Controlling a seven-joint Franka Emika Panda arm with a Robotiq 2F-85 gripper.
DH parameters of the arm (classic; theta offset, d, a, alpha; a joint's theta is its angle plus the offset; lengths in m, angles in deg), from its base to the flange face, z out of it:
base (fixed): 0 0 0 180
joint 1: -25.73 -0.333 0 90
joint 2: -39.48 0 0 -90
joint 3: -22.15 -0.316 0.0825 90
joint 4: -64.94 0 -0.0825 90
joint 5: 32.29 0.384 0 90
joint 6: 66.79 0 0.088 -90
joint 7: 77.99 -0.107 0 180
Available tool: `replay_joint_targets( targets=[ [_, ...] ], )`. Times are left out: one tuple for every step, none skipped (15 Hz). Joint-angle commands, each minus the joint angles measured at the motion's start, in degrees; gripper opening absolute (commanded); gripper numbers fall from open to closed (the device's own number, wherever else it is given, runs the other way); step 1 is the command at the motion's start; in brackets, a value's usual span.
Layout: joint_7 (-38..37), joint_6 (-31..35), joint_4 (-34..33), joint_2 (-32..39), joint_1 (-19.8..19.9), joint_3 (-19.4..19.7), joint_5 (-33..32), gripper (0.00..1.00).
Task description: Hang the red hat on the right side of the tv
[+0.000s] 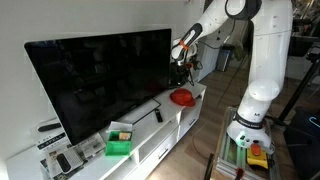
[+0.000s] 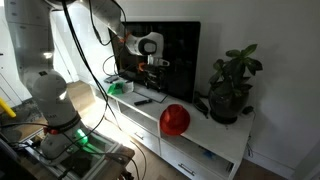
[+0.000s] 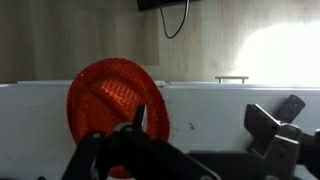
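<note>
The jaws are found spread, with no object pinched between them. This is confirmed in the wrist view, where the two dark fingers (image 3: 268, 122) stand well apart.

The red hat (image 1: 182, 97) is recorded below the jaws, resting on the white tabletop (image 2: 215, 137) and apart from the jaws. In the wrist view the hat (image 3: 112, 100) is seen beyond the jaws and off to one side, partly covered by one finger; a mesh-like surface is noted on it. In an exterior view the hat (image 2: 175, 120) is placed near the front edge of the tabletop, lower than the jaws.

The tv (image 1: 100, 80) is carried on the same tabletop. The jaws are held just beside the end of its screen nearest the hat, level with the lower part of the screen. The hat does not touch the tv.

A green box (image 1: 120, 146) is located well apart from the jaws, lower down and before the far part of the screen. A potted plant (image 2: 232, 85) is noted past the hat from the jaws. The white arm (image 1: 262, 60) is seen rising behind the jaws.
</note>
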Motion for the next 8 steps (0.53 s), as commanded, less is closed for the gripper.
replay_joint_targets(
  targets=[
    [-1.55, 7.74, -0.21, 3.70, 2.01, -1.36, -2.08, 1.00],
    [-0.75, 10.54, 0.00, 4.73, 2.21, -1.57, -2.58, 1.00],
    [-0.82, 12.92, -0.25, 6.24, 2.45, -1.74, -2.61, 1.00],
    [-2.11, 15.68, -0.34, 7.77, 2.14, -1.39, -3.95, 1.00],
    [-2.72, 17.90, -0.55, 9.25, 2.06, -1.21, -4.65, 1.00],
    [-3.40, 20.07, -0.69, 10.55, 1.99, -0.98, -5.29, 1.00],
    [-5.54, 22.51, -0.91, 12.15, 1.19, 0.08, -7.27, 1.00],
    [-6.25, 24.00, -1.21, 13.53, 1.09, 0.31, -8.02, 1.00]
  ],
)
